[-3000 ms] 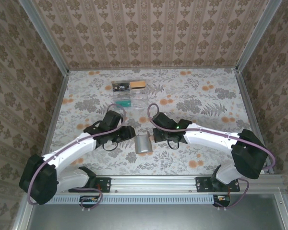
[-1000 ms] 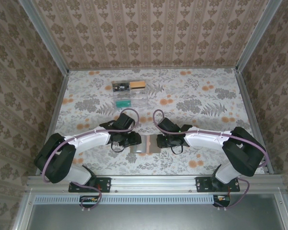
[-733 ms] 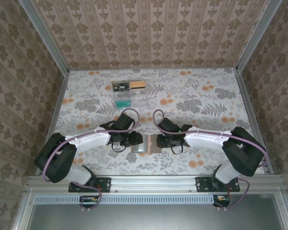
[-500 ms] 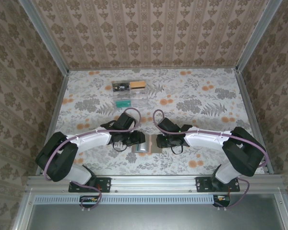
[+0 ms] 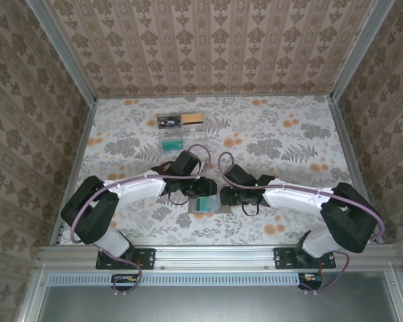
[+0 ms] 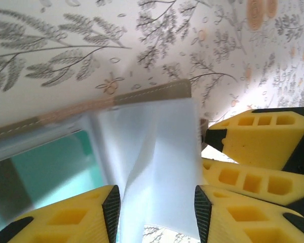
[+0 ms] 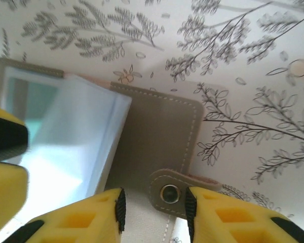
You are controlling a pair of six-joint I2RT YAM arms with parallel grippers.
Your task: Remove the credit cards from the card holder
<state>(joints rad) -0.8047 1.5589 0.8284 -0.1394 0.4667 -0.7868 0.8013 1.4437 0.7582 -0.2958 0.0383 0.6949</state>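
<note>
The card holder lies open on the tablecloth between both arms. Its grey-brown panel faces up, and its snap tab sits between the jaws of my right gripper, which is open; only the right pad meets the tab. A pale, buckled plastic leaf of the holder spans the gap of my left gripper, whose jaws stand apart above it. A teal card face shows under the leaf. Whitish credit cards cannot be told apart from the leaves. The right gripper's yellow fingers are close by.
A clear plastic tray with small items stands behind the arms at mid-table. Patterned walls enclose the table on three sides. Both grippers crowd the holder, nearly touching each other.
My left gripper has swung right over the holder, turning its leaves so the teal face shows. The right jaws have widened around the snap tab.
</note>
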